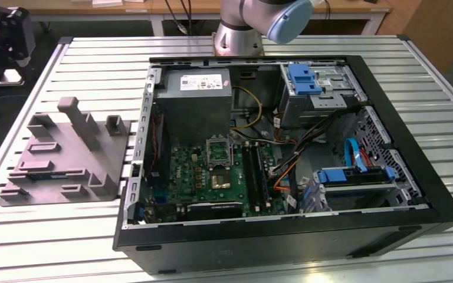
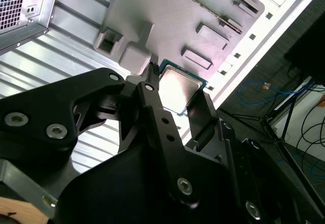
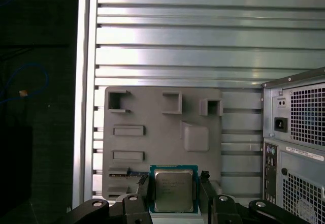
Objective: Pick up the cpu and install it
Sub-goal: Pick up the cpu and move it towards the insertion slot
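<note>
Gripping the small flat square cpu with the silvery metal top (image 3: 173,189): the black two-finger gripper (image 3: 174,179) is closed down to chip width, with its fingers (image 3: 143,186) on opposite edges in both wrist views. The cpu is held up above the grey moulded plastic tray with upright posts (image 3: 152,112). That tray sits on the slatted aluminium table (image 1: 53,236) at the exterior view's left. The open black computer case (image 1: 289,242) is just beside it.
</note>
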`<state>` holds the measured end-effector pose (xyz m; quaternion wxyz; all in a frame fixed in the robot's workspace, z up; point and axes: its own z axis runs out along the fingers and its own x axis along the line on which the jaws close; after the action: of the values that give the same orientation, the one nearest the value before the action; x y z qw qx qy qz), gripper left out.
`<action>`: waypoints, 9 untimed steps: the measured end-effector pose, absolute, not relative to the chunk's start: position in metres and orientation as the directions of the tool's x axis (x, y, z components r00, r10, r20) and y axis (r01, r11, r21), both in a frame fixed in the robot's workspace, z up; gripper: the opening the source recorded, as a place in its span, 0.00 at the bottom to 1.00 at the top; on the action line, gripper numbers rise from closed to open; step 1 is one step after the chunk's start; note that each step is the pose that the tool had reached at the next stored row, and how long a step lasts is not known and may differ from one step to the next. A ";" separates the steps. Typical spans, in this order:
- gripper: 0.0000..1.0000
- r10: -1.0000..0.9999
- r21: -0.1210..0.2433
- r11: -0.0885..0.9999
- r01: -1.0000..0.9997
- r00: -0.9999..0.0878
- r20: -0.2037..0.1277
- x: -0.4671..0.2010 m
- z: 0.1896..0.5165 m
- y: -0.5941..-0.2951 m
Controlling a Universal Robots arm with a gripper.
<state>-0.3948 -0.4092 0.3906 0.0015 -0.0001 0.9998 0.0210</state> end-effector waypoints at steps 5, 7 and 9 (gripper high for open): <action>0.47 0.000 0.042 0.999 0.000 -1.000 -0.003 -0.394 0.391 -0.409; 0.47 0.000 0.042 0.999 0.000 -1.000 -0.003 -0.393 0.391 -0.409; 0.47 0.000 0.042 0.999 0.000 -1.000 -0.003 -0.393 0.391 -0.409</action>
<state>-0.3927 -0.4092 0.3907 0.0015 -0.0001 0.9998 0.0210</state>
